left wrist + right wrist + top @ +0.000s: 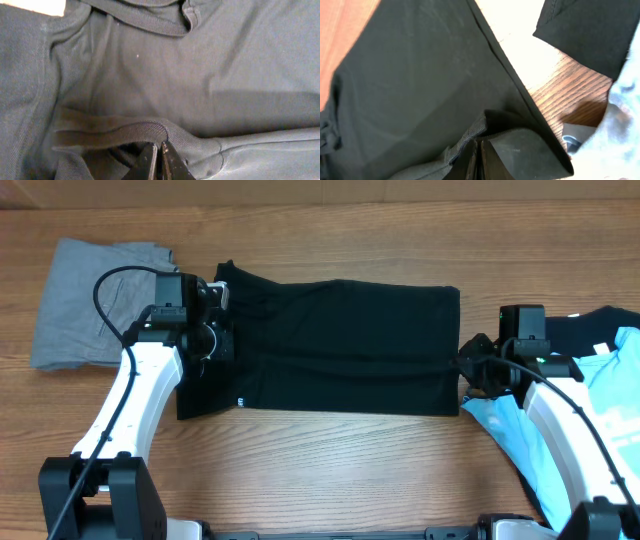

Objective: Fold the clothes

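Observation:
The large black T-shirt (340, 345) lies across the middle of the table as a long band, its small white label (241, 401) near the front left corner. My left gripper (225, 330) sits at the band's left end. In the left wrist view it (160, 147) is shut, pinching a fold of the black fabric (175, 75) below the collar (145, 22). My right gripper (465, 370) is at the band's right edge. In the right wrist view it (478, 145) is shut on the black shirt's (420, 75) hem.
A grey garment (80, 305) lies at the far left. At the right edge are another black garment (590, 328) and a light blue white-printed T-shirt (610, 410), close beside the right arm. Bare wooden table (330, 460) runs along the front.

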`<state>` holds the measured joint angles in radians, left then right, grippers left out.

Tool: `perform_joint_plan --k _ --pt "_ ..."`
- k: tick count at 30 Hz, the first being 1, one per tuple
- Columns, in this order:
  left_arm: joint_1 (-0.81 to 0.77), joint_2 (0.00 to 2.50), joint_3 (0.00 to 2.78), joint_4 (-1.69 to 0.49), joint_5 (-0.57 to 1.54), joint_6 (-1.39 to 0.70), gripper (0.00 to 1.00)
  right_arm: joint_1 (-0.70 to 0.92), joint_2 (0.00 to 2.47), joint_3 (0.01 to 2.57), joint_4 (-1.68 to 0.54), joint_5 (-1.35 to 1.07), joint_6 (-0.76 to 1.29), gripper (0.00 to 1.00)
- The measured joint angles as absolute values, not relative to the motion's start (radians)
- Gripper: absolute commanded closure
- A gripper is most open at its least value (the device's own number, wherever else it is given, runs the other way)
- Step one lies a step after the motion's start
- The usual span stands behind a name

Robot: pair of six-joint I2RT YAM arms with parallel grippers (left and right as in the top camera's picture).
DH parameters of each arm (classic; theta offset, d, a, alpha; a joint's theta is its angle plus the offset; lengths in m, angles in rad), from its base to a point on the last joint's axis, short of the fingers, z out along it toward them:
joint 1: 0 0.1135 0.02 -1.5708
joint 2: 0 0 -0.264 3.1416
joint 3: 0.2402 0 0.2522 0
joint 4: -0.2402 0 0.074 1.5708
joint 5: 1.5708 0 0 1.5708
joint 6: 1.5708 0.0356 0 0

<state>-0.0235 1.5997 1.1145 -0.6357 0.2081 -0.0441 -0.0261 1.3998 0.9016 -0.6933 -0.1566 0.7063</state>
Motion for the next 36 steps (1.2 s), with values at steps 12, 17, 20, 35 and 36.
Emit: perform_joint_plan --k 12,17,20,35,36 --pt "-0.017 1.618 1.116 -0.622 0.205 -0.026 0.46 -0.035 1.477 0.901 -0.603 -0.152 0.618 0.39" --pt "0.007 1.620 1.180 -0.801 0.205 -0.026 0.42 -0.064 1.446 0.901 -0.692 -0.173 0.559 0.39" --pt "0.007 1.620 1.219 -0.918 0.213 -0.026 0.44 -0.065 1.385 0.901 -0.735 -0.212 0.525 0.38" --pt "-0.053 1.763 1.196 -0.775 0.268 0.064 0.75 -0.065 1.153 0.901 -0.859 -0.371 0.485 0.38" --pt "-0.067 1.785 1.195 -0.769 0.266 0.072 0.75 -0.065 1.153 0.901 -0.860 -0.371 0.485 0.38"
